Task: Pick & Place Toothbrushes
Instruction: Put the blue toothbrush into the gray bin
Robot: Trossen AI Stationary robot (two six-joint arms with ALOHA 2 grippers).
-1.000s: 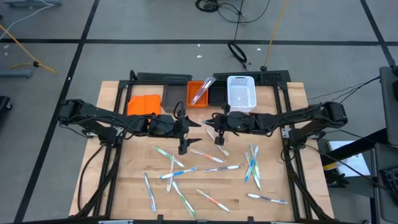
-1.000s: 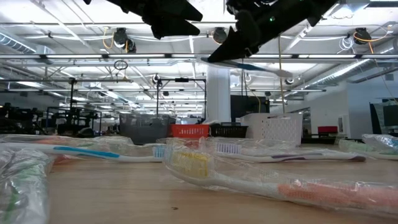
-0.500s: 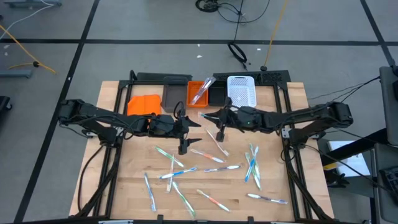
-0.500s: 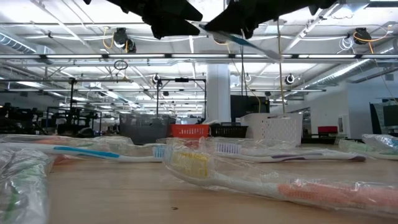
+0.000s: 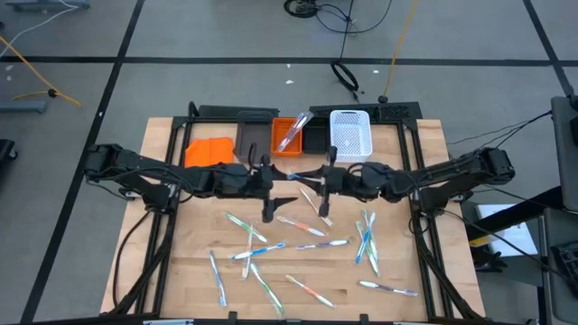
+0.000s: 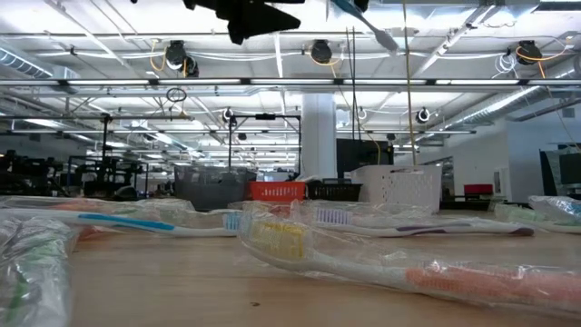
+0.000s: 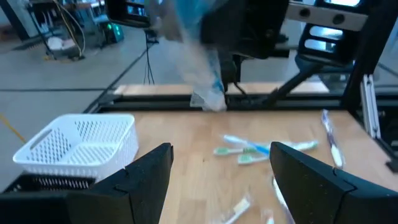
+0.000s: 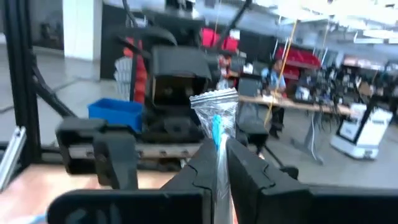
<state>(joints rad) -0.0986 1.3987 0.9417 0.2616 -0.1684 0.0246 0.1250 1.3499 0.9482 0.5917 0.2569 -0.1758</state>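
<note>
No text, label, brand, number or sign can be read in any of the views, neither on the table nor in the room behind it

Two matte-black jointed arms with black cables along them; the left gripper (image 7: 217,180) has broad, angular black plastic fingers (image 7: 146,180).
</note>
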